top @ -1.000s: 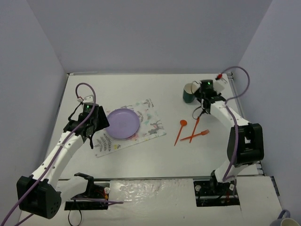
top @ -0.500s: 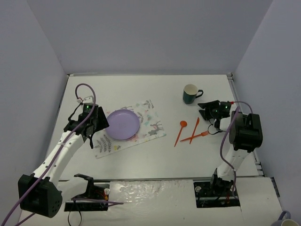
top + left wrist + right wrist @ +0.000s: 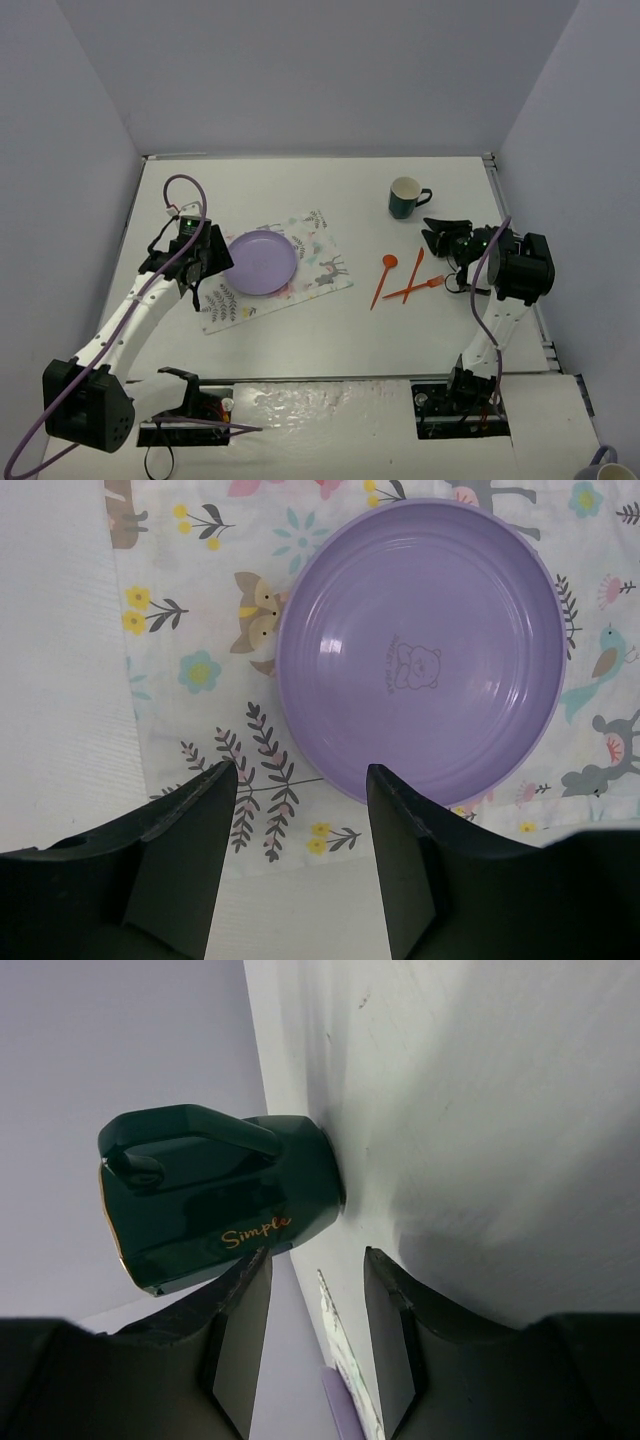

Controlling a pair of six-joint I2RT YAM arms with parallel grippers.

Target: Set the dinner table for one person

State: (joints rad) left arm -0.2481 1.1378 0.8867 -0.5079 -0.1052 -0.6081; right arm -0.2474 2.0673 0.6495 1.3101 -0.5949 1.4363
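The dinner table (image 3: 300, 190) is a plain white tabletop. A purple plate (image 3: 262, 263) lies on a deer-print placemat (image 3: 325, 265) at the left. My left gripper (image 3: 205, 262) is open and empty at the plate's left rim; its wrist view shows the plate (image 3: 420, 650) just ahead of the open gripper (image 3: 300, 780). A dark green mug (image 3: 404, 198) stands upright at the back right. My right gripper (image 3: 432, 236) is open and empty, turned on its side, below and right of the mug. Its wrist view shows the mug (image 3: 220, 1195) beyond the gripper (image 3: 318, 1260).
An orange spoon (image 3: 384, 276), knife (image 3: 414, 272) and fork (image 3: 418, 289) lie on the table between the placemat and the right arm. Grey walls close the table on three sides. The placemat's edge (image 3: 340, 1350) shows far off between the right fingers.
My right gripper has drawn back from the mug, down and to the right, and turned on its side; the mug stays standing. The left arm has barely moved.
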